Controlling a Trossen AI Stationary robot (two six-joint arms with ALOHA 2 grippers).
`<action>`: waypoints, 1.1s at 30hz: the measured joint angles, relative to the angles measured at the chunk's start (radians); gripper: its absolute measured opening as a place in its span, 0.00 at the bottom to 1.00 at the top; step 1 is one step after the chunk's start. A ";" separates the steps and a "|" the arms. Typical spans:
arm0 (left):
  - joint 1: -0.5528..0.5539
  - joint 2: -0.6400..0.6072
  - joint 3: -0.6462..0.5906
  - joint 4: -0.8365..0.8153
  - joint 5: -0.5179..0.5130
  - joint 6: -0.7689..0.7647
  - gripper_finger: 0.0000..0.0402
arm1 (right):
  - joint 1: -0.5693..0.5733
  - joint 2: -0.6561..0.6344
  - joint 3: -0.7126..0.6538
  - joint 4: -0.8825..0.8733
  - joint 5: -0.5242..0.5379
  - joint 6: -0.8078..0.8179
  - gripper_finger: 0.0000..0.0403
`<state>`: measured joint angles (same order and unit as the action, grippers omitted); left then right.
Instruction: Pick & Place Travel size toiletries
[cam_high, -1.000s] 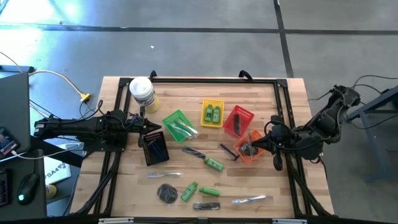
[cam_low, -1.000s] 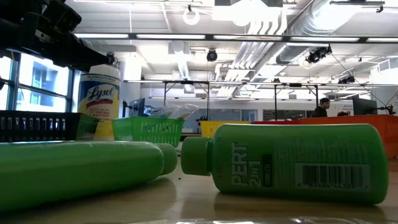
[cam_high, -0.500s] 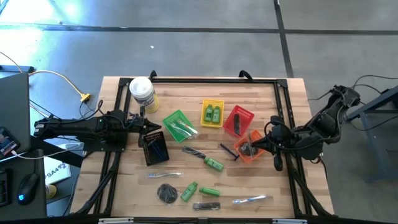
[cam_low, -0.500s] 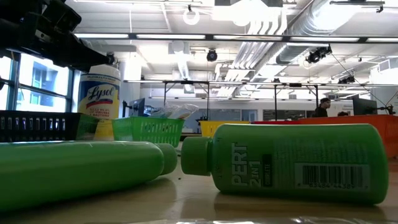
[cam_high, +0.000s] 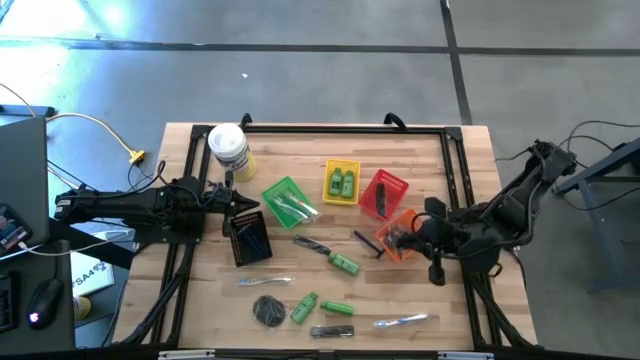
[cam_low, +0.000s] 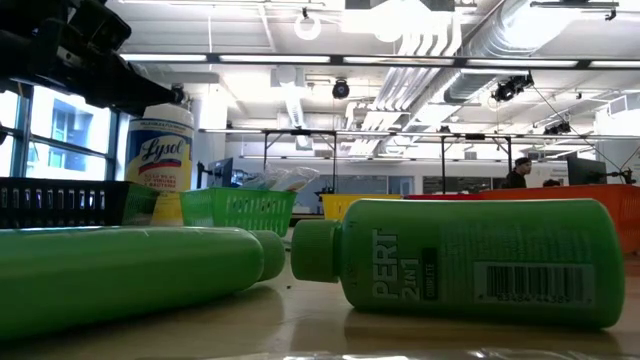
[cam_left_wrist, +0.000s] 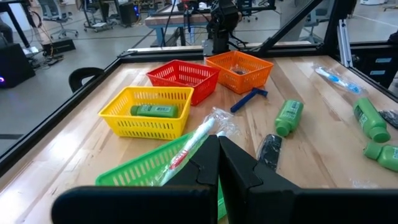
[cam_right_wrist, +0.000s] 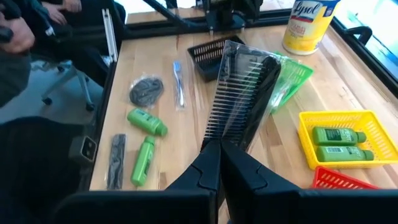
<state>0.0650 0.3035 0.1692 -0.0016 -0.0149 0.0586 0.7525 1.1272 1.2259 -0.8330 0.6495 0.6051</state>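
Observation:
My right gripper (cam_high: 410, 238) hovers over the orange basket (cam_high: 408, 218), shut on a black comb in clear wrap (cam_right_wrist: 242, 99). My left gripper (cam_left_wrist: 219, 158) waits shut and holding nothing at the table's left, by the green basket (cam_high: 284, 198). Loose toiletries lie flat on the wood. These include green bottles (cam_high: 343, 263) (cam_high: 304, 307), a wrapped dark comb (cam_high: 311, 244), a razor (cam_high: 367, 243), wrapped toothbrushes (cam_high: 263, 282) (cam_high: 401, 321) and a dark disc (cam_high: 268, 311). The yellow basket (cam_high: 341, 181) holds two green bottles. My right gripper pinches the wrapped comb by its near end (cam_right_wrist: 219, 138) between the two fingers (cam_right_wrist: 205, 168). The fingers slant downward from the table's right side. The comb sticks out ahead of them, roughly in line with them. It is lifted clear above the orange basket.
A red basket (cam_high: 384, 193) stands beside the orange one, and a black basket (cam_high: 248, 238) sits near my left gripper. A white-lidded yellowish jar (cam_high: 229, 147) stands at the far left. A black frame (cam_high: 455, 170) borders the table. A person sits beyond the table's near edge (cam_right_wrist: 18, 43).
My right gripper has moved a little toward the table's left and slightly down, carrying the comb over the orange basket. It has stayed shut on the comb. Nothing else has moved.

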 joint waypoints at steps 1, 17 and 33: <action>0.000 0.000 0.000 0.001 0.000 -0.005 0.00 | 0.000 0.008 0.000 0.000 -0.001 0.000 0.01; 0.000 0.000 0.000 0.007 0.000 -0.009 0.00 | -0.041 0.048 0.000 -0.024 -0.005 -0.024 0.01; 0.000 0.000 0.000 -0.017 -0.001 0.022 0.00 | -0.459 0.061 0.000 -0.166 -0.060 -0.105 0.01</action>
<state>0.0647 0.3035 0.1692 -0.0188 -0.0154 0.0801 0.2933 1.1884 1.2259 -0.9994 0.5898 0.5003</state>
